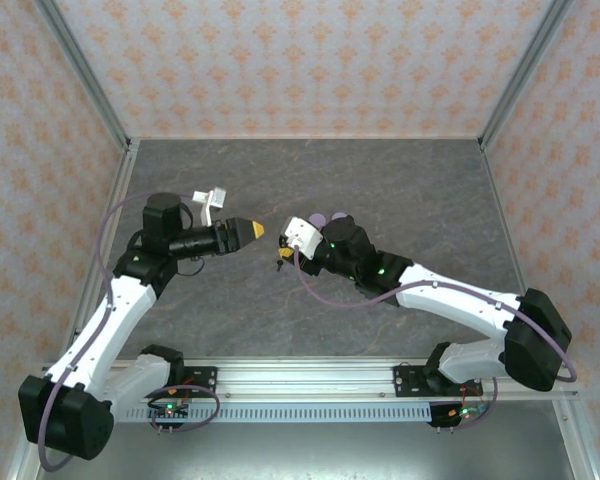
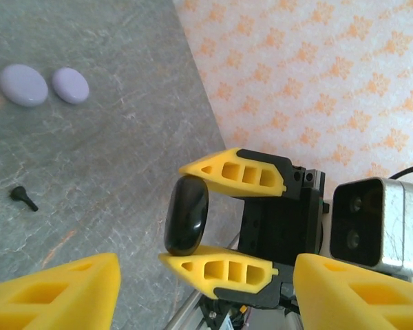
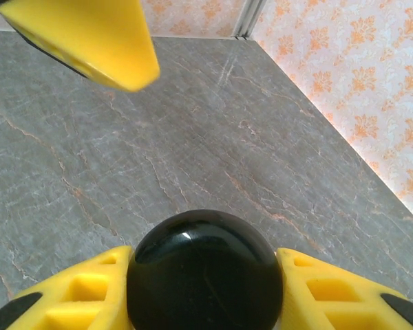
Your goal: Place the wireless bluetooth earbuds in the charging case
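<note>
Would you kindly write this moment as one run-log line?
right gripper shut on glossy black round charging case | left gripper open, empty | tiny black stemmed earbud on grey table

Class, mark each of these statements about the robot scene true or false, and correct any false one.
1. The right hand grips a round black case. True.
2. The left hand holds a lilac case. False: its fingers stand apart with nothing between them.
3. Two lilac cases lie on the table. True.
4. The black earbud sits in the black case. False: it lies on the table, apart from the case.
</note>
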### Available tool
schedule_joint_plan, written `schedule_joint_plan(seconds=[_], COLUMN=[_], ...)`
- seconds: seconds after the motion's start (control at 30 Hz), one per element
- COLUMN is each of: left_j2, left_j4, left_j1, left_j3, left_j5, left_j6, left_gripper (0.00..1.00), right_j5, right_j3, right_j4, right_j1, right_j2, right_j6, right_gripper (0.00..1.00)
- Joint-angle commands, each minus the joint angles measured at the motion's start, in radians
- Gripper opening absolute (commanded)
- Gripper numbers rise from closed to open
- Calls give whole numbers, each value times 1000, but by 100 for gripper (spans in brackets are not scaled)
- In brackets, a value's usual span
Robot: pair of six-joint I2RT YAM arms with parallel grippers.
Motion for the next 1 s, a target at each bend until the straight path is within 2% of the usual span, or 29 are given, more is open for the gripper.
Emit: schedule_joint_plan(seconds=[0.0,0.27,0.37,0.53,0.77,0.97], left_j2=[41,91,100,124,124,135], left_j4=[74,17,29,35,41,39], left_j1=[-21,-89,-95,-107,-130,-155], left_j3=[5,18,8,15,12,6], left_j5=[12,55,48,44,37,25], left_j6=[23,142,138,136,137,143], left_gripper=[66,65,64,55,54,46], right_j5=[-23,-55,-61,-96,-110,-119], right_j3=[-7,14,23,30,39,39], right_j4=[54,49,39,36,55,84], right_j1=[5,5,5,5,4,4], right_j2=[-31,-4,1,1,16,17], right_j6=[-42,-65,-72,-62,-43,-25], right_gripper=[36,36,36,36,36,37])
